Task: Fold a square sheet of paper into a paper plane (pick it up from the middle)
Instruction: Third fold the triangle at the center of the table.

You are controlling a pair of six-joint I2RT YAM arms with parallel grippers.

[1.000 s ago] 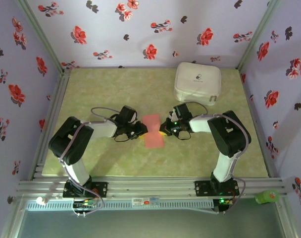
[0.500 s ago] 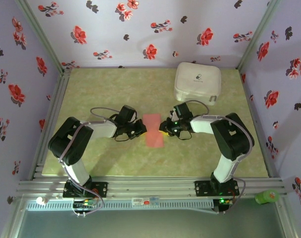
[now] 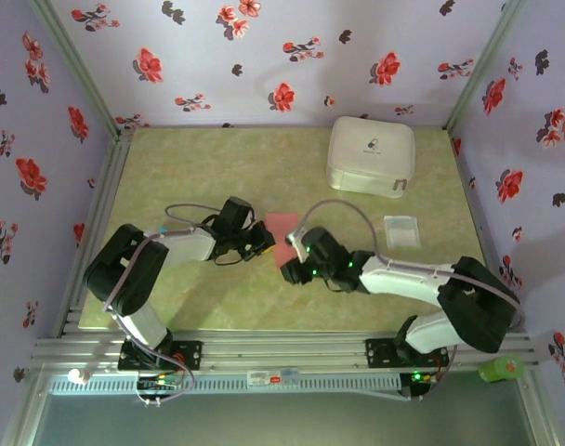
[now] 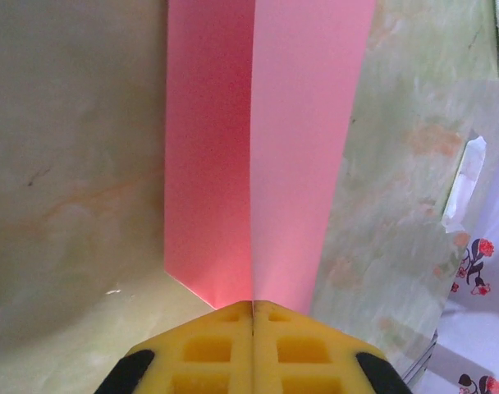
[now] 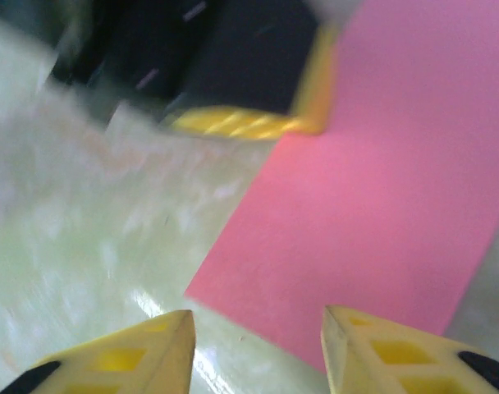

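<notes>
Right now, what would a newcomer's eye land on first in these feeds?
The salmon-red sheet of paper at the centre of the table, bent up along a centre crease, with the left gripper shut on its edge. The right gripper hangs open over the paper's near end, and a white case sits at the far right.

light: bright, even, soft | top view: sharp, faint shadows | left wrist: sharp, paper (image 4: 307, 123) shaded left of crease | right wrist: motion-blurred, glare on table (image 5: 151, 302)
</notes>
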